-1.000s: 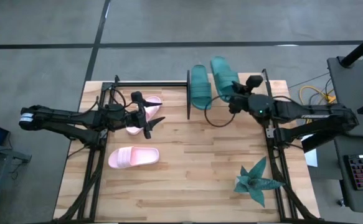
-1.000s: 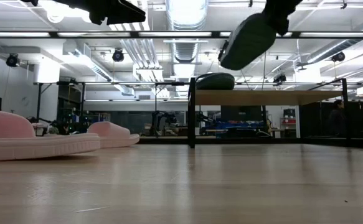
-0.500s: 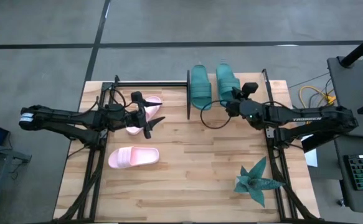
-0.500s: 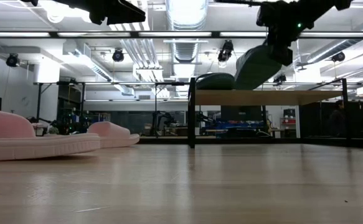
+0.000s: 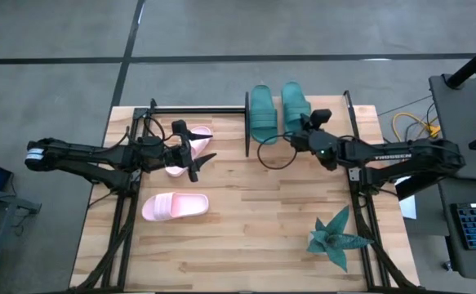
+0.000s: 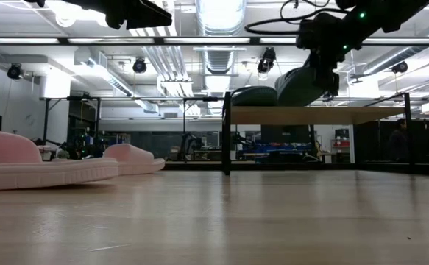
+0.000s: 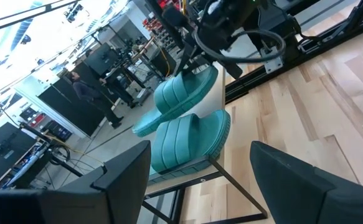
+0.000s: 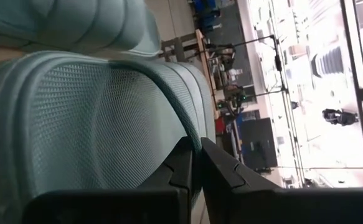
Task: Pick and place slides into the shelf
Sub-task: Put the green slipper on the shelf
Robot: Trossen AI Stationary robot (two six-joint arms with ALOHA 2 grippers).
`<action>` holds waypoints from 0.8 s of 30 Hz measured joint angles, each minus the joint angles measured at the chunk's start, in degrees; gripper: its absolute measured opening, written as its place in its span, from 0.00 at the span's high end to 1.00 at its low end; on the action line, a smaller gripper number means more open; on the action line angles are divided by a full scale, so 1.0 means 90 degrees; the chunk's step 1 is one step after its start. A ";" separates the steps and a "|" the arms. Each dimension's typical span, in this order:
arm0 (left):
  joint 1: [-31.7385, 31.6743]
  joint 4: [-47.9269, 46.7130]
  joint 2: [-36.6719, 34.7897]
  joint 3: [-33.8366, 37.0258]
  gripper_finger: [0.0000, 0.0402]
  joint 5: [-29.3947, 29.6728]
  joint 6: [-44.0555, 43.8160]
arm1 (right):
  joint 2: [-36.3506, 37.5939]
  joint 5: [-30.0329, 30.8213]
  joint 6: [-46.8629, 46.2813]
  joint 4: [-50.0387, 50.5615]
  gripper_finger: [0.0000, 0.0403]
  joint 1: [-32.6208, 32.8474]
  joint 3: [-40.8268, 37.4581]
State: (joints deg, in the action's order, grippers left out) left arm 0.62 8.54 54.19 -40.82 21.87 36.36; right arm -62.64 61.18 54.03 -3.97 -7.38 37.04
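Right gripper (image 5: 306, 131) clamped on teal slide's (image 5: 295, 104) heel edge, resting on shelf (image 6: 310, 115) at 1 o'clock; left gripper (image 5: 195, 153) gaping, slide-free, beside pink slide (image 5: 190, 139).

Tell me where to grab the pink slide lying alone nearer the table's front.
Take the near pink slide by its ribbed strap or thin side rim, coming from above. It lies flat, sole down, lengthwise across the table, apart from everything, so the left tool, just behind it, probably suits.

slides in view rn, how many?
4. Two teal slides on the shelf: left teal slide resting there, right teal slide pinched by the right gripper. One pink slide on the table, other pink slide under the left gripper.
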 joint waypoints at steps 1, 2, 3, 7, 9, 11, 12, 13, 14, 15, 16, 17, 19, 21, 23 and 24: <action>0.0001 0.0000 0.0000 0.0000 0.36 -0.0001 -0.0001 | -0.0060 -0.0008 0.0000 -0.0007 0.97 -0.0018 0.0000; 0.0001 -0.0001 0.0000 0.0000 0.36 0.0000 -0.0002 | -0.0133 -0.0008 0.0002 -0.0007 0.97 -0.0032 0.0000; -0.0001 -0.0001 0.0000 0.0000 0.36 -0.0001 -0.0002 | -0.0211 -0.0010 0.0002 -0.0009 0.97 -0.0058 0.0000; -0.0001 -0.0002 0.0000 0.0000 0.36 -0.0001 -0.0004 | -0.0459 -0.0034 0.0065 -0.0069 0.97 -0.0181 0.0000; 0.0000 -0.0002 0.0000 0.0000 0.36 -0.0001 -0.0005 | -0.0524 -0.0163 0.0073 -0.0099 0.97 -0.0230 0.0000; 0.0000 -0.0002 0.0000 0.0000 0.36 0.0000 -0.0005 | -0.0561 -0.0377 0.0065 -0.0115 0.97 -0.0248 0.0000; 0.0000 -0.0002 0.0000 0.0000 0.36 0.0000 -0.0005 | -0.0565 -0.0461 0.0064 -0.0123 0.97 -0.0247 0.0000; 0.0000 -0.0002 0.0000 0.0001 0.36 -0.0001 -0.0005 | -0.0567 -0.0499 0.0060 -0.0131 0.97 -0.0247 0.0000; -0.0001 0.0000 0.0000 0.0009 0.36 0.0000 -0.0005 | -0.0567 -0.0510 0.0053 -0.0136 0.97 -0.0245 0.0000; -0.0001 -0.0005 0.0000 0.0019 0.36 0.0000 -0.0005 | -0.0565 -0.0511 0.0053 -0.0136 0.97 -0.0242 0.0000; 0.0000 -0.0005 0.0000 0.0029 0.36 0.0000 -0.0006 | -0.0563 -0.0511 0.0053 -0.0132 0.97 -0.0243 0.0000; -0.0001 -0.0012 0.0000 0.0037 0.36 0.0000 -0.0007 | -0.0560 -0.0511 0.0053 -0.0131 0.97 -0.0243 0.0000; -0.0002 -0.0007 0.0000 0.0041 0.36 0.0000 -0.0007 | -0.0557 -0.0511 0.0053 -0.0131 0.97 -0.0243 0.0000; -0.0002 -0.0007 0.0000 0.0041 0.36 0.0000 -0.0008 | -0.0564 -0.0514 0.0053 -0.0118 0.97 -0.0246 0.0000; -0.0001 -0.0007 0.0000 0.0041 0.36 0.0000 -0.0010 | -0.0564 -0.0518 0.0038 -0.0114 0.96 -0.0252 0.0000; -0.0002 -0.0007 0.0000 0.0041 0.36 0.0000 -0.0010 | -0.0564 -0.0516 -0.0008 -0.0109 0.95 -0.0255 0.0000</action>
State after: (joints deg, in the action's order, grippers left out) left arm 0.60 8.47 54.19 -40.45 21.87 36.27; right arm -67.72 56.53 53.95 -4.95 -9.67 37.04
